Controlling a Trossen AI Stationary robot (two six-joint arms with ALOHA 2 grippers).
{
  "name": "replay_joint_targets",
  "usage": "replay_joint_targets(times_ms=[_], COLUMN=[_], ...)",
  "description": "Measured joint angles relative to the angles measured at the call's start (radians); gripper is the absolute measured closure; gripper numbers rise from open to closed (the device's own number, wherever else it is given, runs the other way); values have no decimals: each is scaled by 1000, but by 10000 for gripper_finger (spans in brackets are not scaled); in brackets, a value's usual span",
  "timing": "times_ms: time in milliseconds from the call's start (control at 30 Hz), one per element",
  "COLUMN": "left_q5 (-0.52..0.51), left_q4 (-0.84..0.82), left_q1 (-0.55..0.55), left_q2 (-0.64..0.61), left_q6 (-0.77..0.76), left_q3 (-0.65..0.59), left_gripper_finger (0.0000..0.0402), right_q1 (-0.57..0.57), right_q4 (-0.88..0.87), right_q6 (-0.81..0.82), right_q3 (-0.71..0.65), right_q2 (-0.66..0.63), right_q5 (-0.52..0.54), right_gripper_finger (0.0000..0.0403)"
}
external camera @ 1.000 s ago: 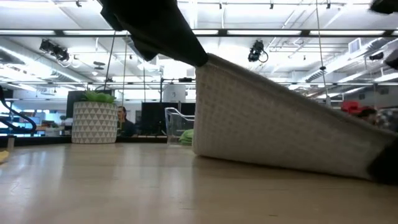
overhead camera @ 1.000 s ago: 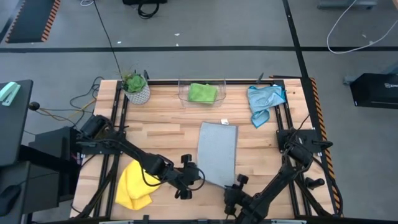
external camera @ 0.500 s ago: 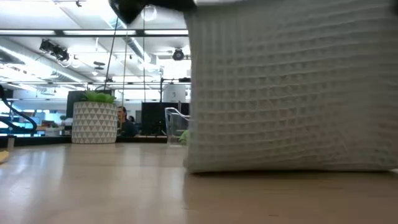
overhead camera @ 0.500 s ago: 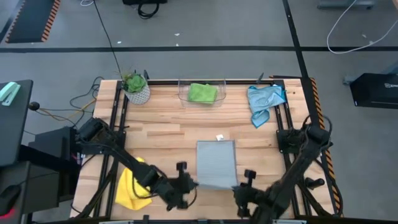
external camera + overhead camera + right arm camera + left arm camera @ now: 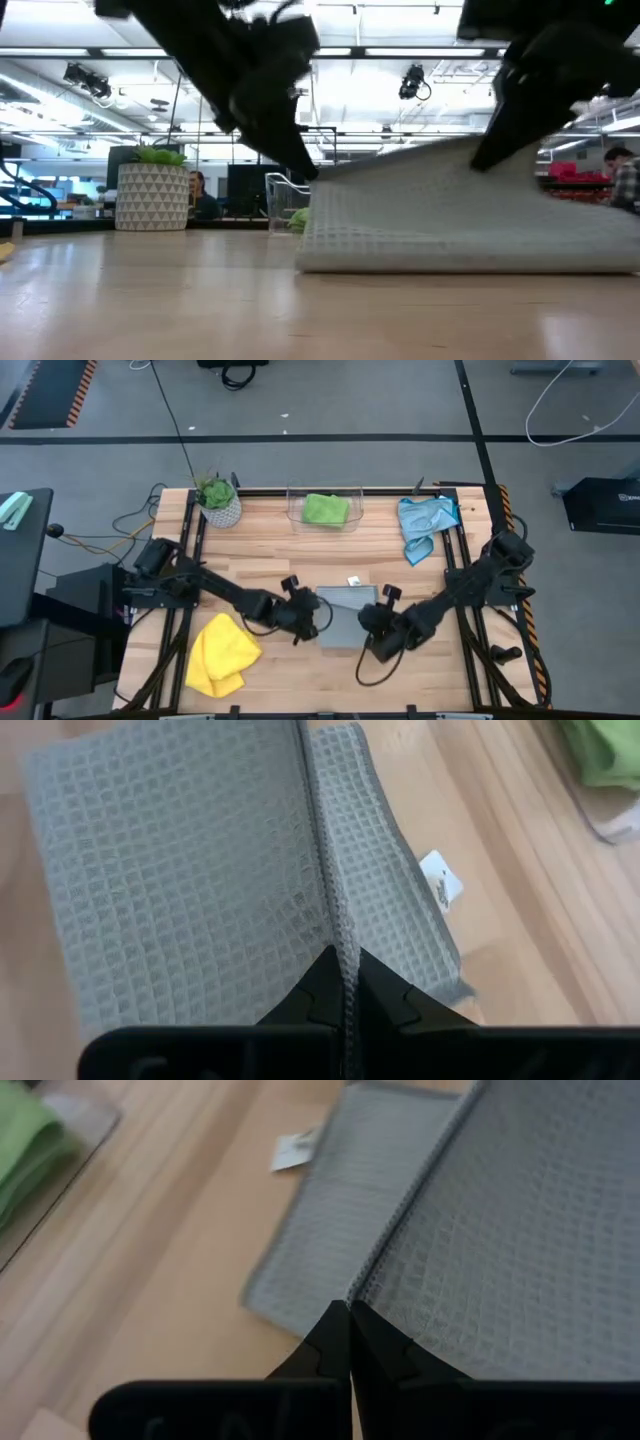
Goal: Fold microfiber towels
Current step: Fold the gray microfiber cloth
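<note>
A pale grey waffle-weave towel point(image 5: 345, 616) lies at the table's middle, doubled over on itself. Its fold point(image 5: 320, 255) rests on the table on the near side. The upper layer slopes up to my two grippers. My left gripper point(image 5: 312, 616) is shut on the towel's left raised corner, and my right gripper point(image 5: 374, 622) is shut on the right one. The lower layer point(image 5: 340, 1210) lies flat, with a white tag point(image 5: 293, 1150) at its far edge. The yellow towel point(image 5: 218, 653) lies bunched at the near left and the blue one point(image 5: 425, 520) at the far right. My left gripper pinches the left corner of the raised edge point(image 5: 365, 1285) between its two fingertips, slanting down from the table's left. That corner is held clear above the lower layer. My right gripper pinches the right hem at the raised corner point(image 5: 335, 925) between its two fingertips, slanting down from the table's right. The edge between the two grippers point(image 5: 400, 160) runs nearly straight.
A clear bin point(image 5: 352, 512) holding the green towel point(image 5: 325, 509) stands at the far middle. A potted plant point(image 5: 218, 500) stands at the far left. Bare wood lies between the grey towel and the bin.
Both grippers, still shut on the towel's near corners, lifted the near edge and carried it toward the far edge. The towel, which lay flat and long, is now folded over. Its far part has stayed on the table.
</note>
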Motion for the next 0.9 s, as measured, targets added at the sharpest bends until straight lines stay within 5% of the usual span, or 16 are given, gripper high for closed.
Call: replay_joint_targets(times_ms=[533,900], left_q5=[107,111], left_q4=[255,208], left_q1=[156,166], left_q2=[0,-42], left_q6=[62,106], left_q3=[-167,-167], left_gripper_finger=[387,205], right_q1=[-201,-233], right_q4=[310,303], right_q6=[-213,-212], right_q3=[-238,-241], right_q2=[-84,-90], right_q5=[-93,-96], right_gripper_finger=[381,249])
